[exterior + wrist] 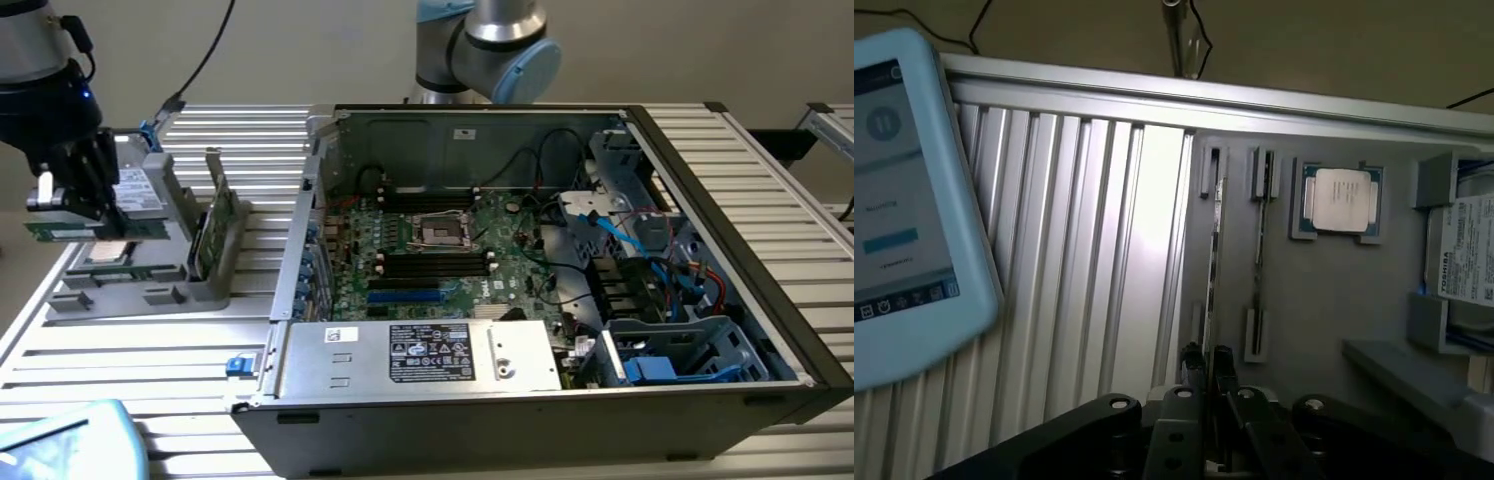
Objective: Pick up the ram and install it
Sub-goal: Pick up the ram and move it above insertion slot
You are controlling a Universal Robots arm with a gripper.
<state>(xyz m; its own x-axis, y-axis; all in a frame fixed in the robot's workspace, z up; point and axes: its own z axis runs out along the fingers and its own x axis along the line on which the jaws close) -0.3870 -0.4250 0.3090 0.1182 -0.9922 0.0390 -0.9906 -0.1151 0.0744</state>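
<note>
In the exterior view the gripper point(83, 215) hangs at the exterior view's left, above the gray tray point(147, 295) on the slatted table point(134, 350). Its dark fingers are drawn in to a narrow gap and clamp the ram point(107, 231), which lies level and lengthwise, clear of the tray. The ram is a long, thin green board with a pale patch near the end toward the exterior view's left. Just below it a silver chip point(107, 250) sits in a tray pocket. Toward the exterior view's right, a green card with a metal bracket stands on edge in a tray slot. The open computer case point(467, 112) is well apart on that side, with its motherboard point(454, 250) exposed.

In the wrist view the gripper point(1207, 365) points down at the gray tray point(1324, 300), its two fingertips point(1194, 362) almost together. What sits in the slim gap between them cannot be made out. Past the tips run two narrow tray slots; a thin stick point(1259, 235) stands edge-on in one of them. The silver chip point(1341, 200) lies beside that slot, a labelled hard drive point(1464, 260) sits at the tray's far end, and a white-framed tablet point(904, 200) rests on the slatted table point(1094, 250).
</note>
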